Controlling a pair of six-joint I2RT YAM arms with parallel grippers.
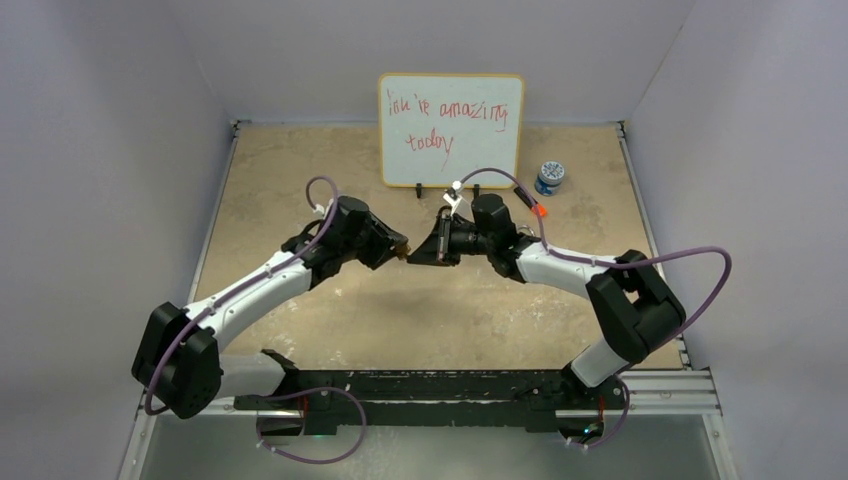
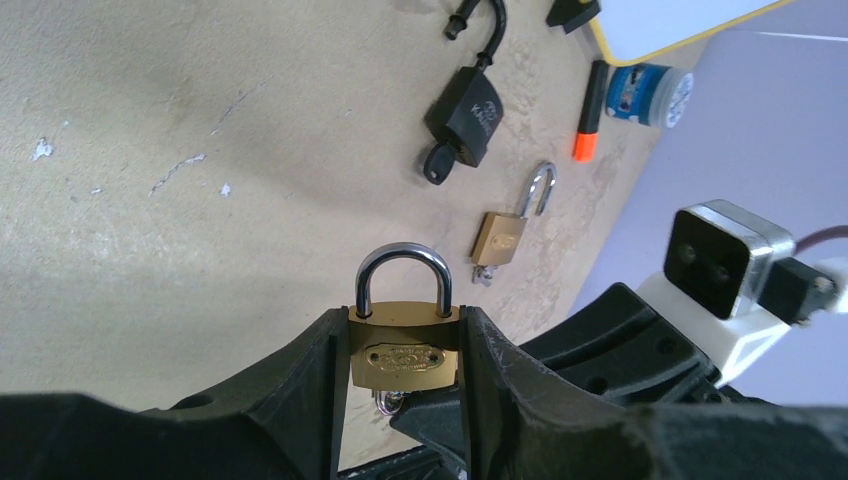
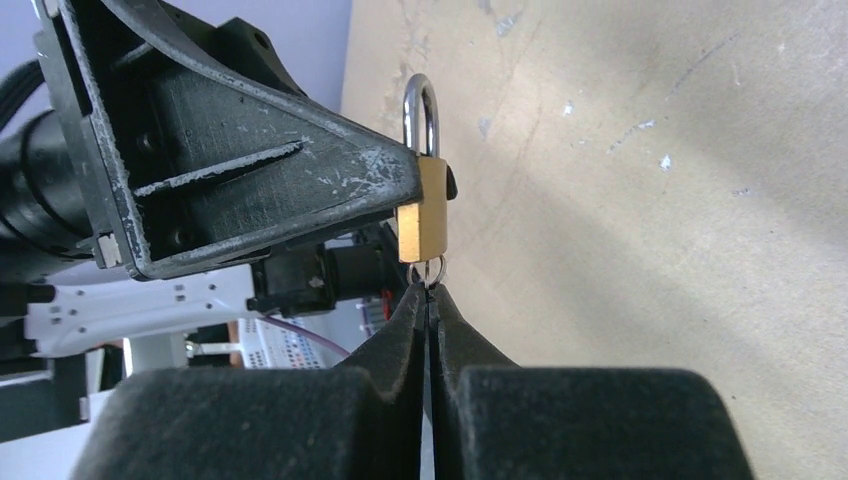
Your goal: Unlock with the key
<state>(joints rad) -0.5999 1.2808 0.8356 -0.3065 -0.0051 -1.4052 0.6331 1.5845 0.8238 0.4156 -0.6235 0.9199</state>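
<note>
The brass padlock (image 2: 404,355) has a satin golden body and a mirror-bright steel shackle (image 2: 404,262). The left tool's fingers (image 2: 495,385) are matt black plastic, scuffed grey at the edges. The right tool's fingers (image 3: 560,420) look coarse-grained and matt. The desk (image 2: 200,220) is tan, matt and rough, flecked with white chips. Toward 12 o'clock from the brass one, a black padlock (image 2: 468,112) has a dull coat.

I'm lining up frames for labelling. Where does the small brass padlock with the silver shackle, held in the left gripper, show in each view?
Top external: the brass padlock is a tiny glint near centre, at the left gripper tip.
Left wrist: lower centre, upright, facing the camera.
Right wrist: upper centre, side-on, shackle up.
Shared landmark: the left gripper's black fingers clamping it.
</note>
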